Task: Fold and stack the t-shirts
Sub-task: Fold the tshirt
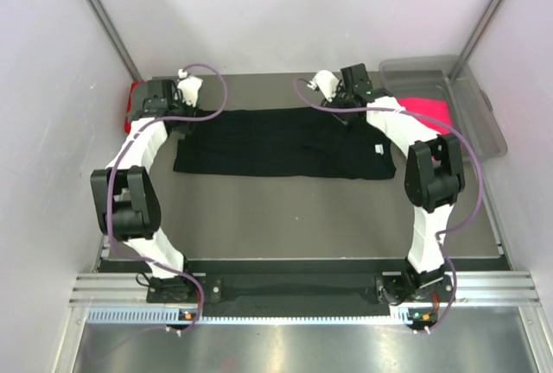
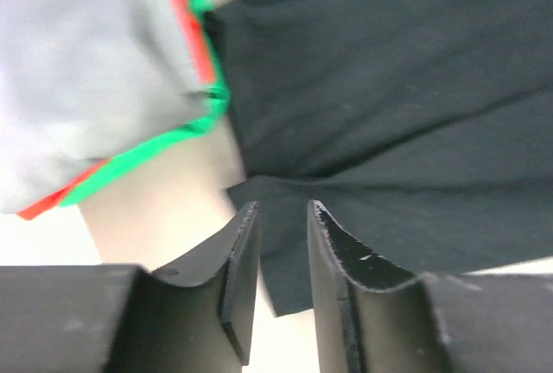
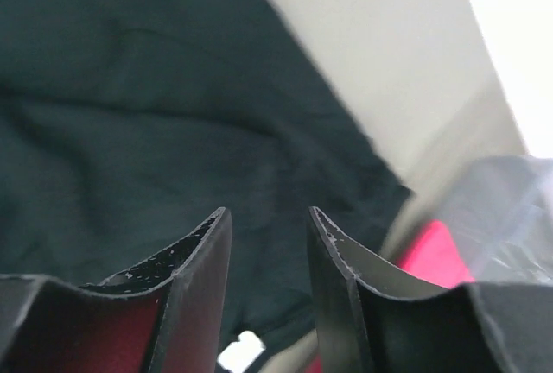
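A black t-shirt (image 1: 276,142) lies folded into a long strip across the far middle of the table, its white neck label (image 1: 378,149) at the right end. My left gripper (image 1: 179,121) hovers over its far left corner. In the left wrist view the gripper (image 2: 281,211) is open above that corner of the black shirt (image 2: 389,114). My right gripper (image 1: 344,107) is over the shirt's far right edge. It is open and empty in the right wrist view (image 3: 268,214), above black cloth (image 3: 130,131), with the label (image 3: 240,351) below.
A stack of folded tees (image 1: 135,105), grey on top with red and green edges (image 2: 78,71), sits at the far left beside the shirt. A clear plastic bin (image 1: 462,97) at the far right holds a hot-pink tee (image 1: 425,110), which also shows in the right wrist view (image 3: 432,252).
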`<state>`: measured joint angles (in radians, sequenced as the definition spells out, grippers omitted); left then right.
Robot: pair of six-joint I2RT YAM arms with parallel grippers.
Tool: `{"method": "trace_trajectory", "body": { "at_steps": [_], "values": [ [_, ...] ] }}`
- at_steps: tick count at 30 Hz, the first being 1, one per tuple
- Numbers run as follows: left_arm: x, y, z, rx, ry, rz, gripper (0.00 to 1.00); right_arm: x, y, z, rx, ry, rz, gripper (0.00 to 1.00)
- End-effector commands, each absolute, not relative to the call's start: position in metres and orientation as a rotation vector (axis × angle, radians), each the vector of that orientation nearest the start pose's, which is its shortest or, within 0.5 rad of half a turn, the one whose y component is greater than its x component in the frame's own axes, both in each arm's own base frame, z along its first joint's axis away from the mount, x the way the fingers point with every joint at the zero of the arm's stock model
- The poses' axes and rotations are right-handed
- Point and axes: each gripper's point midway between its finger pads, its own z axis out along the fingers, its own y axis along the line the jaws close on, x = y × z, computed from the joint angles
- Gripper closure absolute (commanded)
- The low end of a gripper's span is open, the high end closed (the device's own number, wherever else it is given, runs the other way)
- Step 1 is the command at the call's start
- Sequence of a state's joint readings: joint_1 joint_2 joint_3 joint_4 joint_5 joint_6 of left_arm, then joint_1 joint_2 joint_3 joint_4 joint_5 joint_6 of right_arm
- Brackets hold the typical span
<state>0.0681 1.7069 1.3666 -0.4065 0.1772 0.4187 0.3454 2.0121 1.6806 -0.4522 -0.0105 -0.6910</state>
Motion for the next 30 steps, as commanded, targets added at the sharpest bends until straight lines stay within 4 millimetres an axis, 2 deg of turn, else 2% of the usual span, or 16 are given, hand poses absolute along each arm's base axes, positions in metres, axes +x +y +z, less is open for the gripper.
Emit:
{"method": "trace_trajectory", "body": {
  "at_steps": [1, 2, 5, 12, 17, 25, 30],
  "values": [
    [0.445, -0.009, 0.099, 0.554, 2.364, -0.122, 0.70, 0.477, 0.175, 0.128, -1.204, 2.095, 0.095, 0.60],
    [0.441, -0.011, 0.091, 0.557, 2.382, -0.149, 0.72, 0.469, 0.176, 0.118, -1.226, 2.111, 0.125, 0.60],
    [0.428, -0.012, 0.062, 0.557, 2.440, -0.180, 0.78, 0.462, 0.182, 0.104, -1.246, 2.133, 0.189, 0.60],
    [0.419, -0.003, 0.032, 0.533, 2.522, -0.133, 0.77, 0.456, 0.189, 0.071, -1.290, 2.215, 0.288, 0.60],
    [0.415, -0.003, 0.022, 0.535, 2.537, -0.136, 0.77, 0.449, 0.195, 0.061, -1.317, 2.231, 0.353, 0.55],
    [0.412, -0.001, 0.016, 0.529, 2.551, -0.120, 0.77, 0.441, 0.195, 0.045, -1.329, 2.273, 0.395, 0.55],
    [0.411, 0.001, 0.015, 0.526, 2.554, -0.108, 0.77, 0.438, 0.198, 0.062, -1.313, 2.223, 0.390, 0.55]
  ]
}}
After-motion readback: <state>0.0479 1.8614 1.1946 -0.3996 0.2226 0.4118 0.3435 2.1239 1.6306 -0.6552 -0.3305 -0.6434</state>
